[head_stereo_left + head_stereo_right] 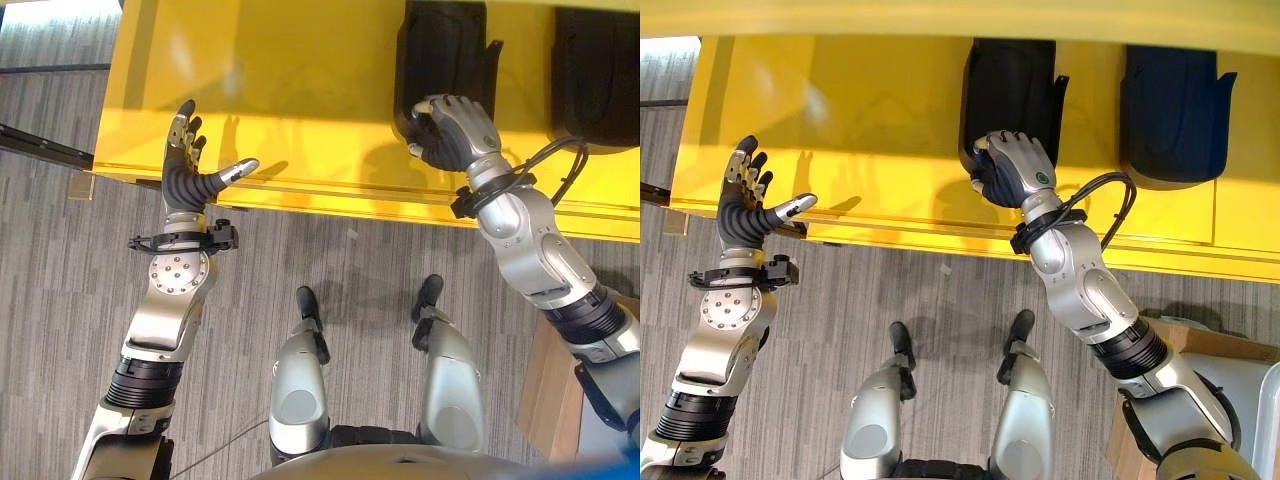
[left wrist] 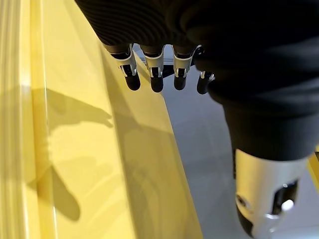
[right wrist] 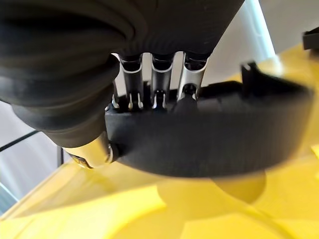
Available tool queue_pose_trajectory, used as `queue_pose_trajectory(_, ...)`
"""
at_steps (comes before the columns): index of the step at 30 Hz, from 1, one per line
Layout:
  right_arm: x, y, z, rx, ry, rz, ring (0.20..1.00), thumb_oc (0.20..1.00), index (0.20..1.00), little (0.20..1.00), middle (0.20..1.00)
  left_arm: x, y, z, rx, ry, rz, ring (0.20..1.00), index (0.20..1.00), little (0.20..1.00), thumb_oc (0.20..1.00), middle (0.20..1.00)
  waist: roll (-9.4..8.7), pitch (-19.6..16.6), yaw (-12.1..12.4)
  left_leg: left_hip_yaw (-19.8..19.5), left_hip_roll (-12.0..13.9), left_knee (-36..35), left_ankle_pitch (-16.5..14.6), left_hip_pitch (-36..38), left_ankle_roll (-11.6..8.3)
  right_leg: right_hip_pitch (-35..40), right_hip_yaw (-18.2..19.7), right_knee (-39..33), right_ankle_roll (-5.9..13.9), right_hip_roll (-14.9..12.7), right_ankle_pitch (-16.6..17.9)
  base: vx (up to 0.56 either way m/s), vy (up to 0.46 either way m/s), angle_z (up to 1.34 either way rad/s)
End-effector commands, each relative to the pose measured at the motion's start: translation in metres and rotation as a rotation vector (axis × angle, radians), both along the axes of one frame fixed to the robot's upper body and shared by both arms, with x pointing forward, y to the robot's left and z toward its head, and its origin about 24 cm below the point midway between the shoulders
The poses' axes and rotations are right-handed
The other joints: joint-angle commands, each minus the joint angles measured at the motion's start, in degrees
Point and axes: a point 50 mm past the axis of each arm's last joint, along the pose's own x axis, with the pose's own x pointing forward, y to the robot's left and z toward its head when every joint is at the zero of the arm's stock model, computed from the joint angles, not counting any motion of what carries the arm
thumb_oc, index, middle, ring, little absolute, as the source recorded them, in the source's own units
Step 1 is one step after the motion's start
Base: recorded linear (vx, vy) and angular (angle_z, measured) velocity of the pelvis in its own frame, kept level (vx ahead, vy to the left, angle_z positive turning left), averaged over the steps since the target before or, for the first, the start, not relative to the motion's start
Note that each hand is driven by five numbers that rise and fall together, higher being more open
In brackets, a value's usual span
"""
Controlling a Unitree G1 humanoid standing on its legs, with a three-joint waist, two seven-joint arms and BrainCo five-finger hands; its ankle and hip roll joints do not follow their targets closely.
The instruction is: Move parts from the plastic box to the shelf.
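The right hand (image 1: 1012, 168) was curled round the near edge of a black part (image 1: 440, 60) lying on the yellow shelf (image 1: 290, 90), its fingers hooked over the part's rim in the right wrist view. A second black part (image 1: 1172, 115) lay on the same shelf, just beside the gripped one on its right and apart from it. The left hand (image 1: 185, 165) hovered at the shelf's front edge, well to the left of the gripped part, fingers straight, thumb spread wide, holding nothing. Grey carpet (image 1: 60, 260) lay below the shelf.
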Motion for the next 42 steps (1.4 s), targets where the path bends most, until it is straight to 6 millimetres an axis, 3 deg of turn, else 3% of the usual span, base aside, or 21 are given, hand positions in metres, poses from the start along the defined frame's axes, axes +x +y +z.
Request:
queue_pose_trajectory(1,-0.026,0.030,0.056,0.040,-0.303,0.167,0.200,0.200,0.200,0.200,0.200,-0.014,-0.005,0.030,-0.001,-0.157,-0.002,1.000,1.000,1.000,1.000,1.000,-0.69,-0.64,0.29,-0.90,-1.78,3.81,-4.16,-2.69,1.10,3.60,0.22,1.09,3.21,0.98,-8.24,0.01,-0.012,0.08)
queue_pose_trajectory(5,-0.025,0.042,0.064,0.009,-0.365,0.183,0.200,0.200,0.200,0.200,0.200,-0.011,-0.004,0.028,-0.023,-0.147,0.019,1.000,1.000,1.000,1.000,1.000,-0.30,-0.64,1.27,-1.46,-2.04,4.04,-4.28,-2.96,1.27,3.46,-0.13,1.46,3.12,0.70,-8.43,0.01,-0.003,0.03)
queue_pose_trajectory(21,-0.015,0.053,0.071,-0.112,-0.441,0.174,0.200,0.200,0.200,0.200,0.200,-0.014,-0.006,0.027,-0.020,-0.153,-0.026,1.000,1.000,1.000,1.000,1.000,0.29,-0.64,3.29,-2.67,-2.22,4.93,-4.27,-4.34,1.37,2.38,-0.93,2.86,3.08,-0.45,-8.70,0.01,-0.007,0.05)
queue_pose_trajectory(28,-0.025,0.058,0.076,-0.124,-0.513,0.239,0.200,0.200,0.200,0.200,0.200,-0.014,-0.006,0.028,-0.026,-0.162,-0.033,1.000,1.000,1.000,1.000,1.000,0.31,-0.64,3.34,-2.90,-2.20,5.28,-4.12,-5.20,1.47,1.39,-0.98,3.77,3.27,-0.73,-8.70,0.00,0.000,0.00)
queue_pose_trajectory(34,-0.049,0.069,0.085,-0.362,-0.616,0.338,0.200,0.200,0.200,0.200,0.200,-0.017,-0.005,0.032,-0.008,-0.181,-0.060,1.000,1.000,1.000,1.000,1.000,0.04,-0.64,4.02,-3.03,-2.07,5.46,-4.21,-5.50,1.27,1.27,-1.38,4.05,3.38,-0.92,-8.87,0.00,-0.015,0.00)
queue_pose_trajectory(42,-0.043,0.063,0.082,-0.502,-0.647,0.317,0.200,0.200,0.200,0.200,0.200,-0.020,0.003,0.029,0.018,-0.173,-0.071,1.000,1.000,1.000,1.000,1.000,-0.75,-0.64,4.82,-3.31,-1.39,5.46,-3.73,-5.52,0.90,1.89,-2.28,3.90,3.24,-0.85,-8.89,0.00,-0.033,0.00)
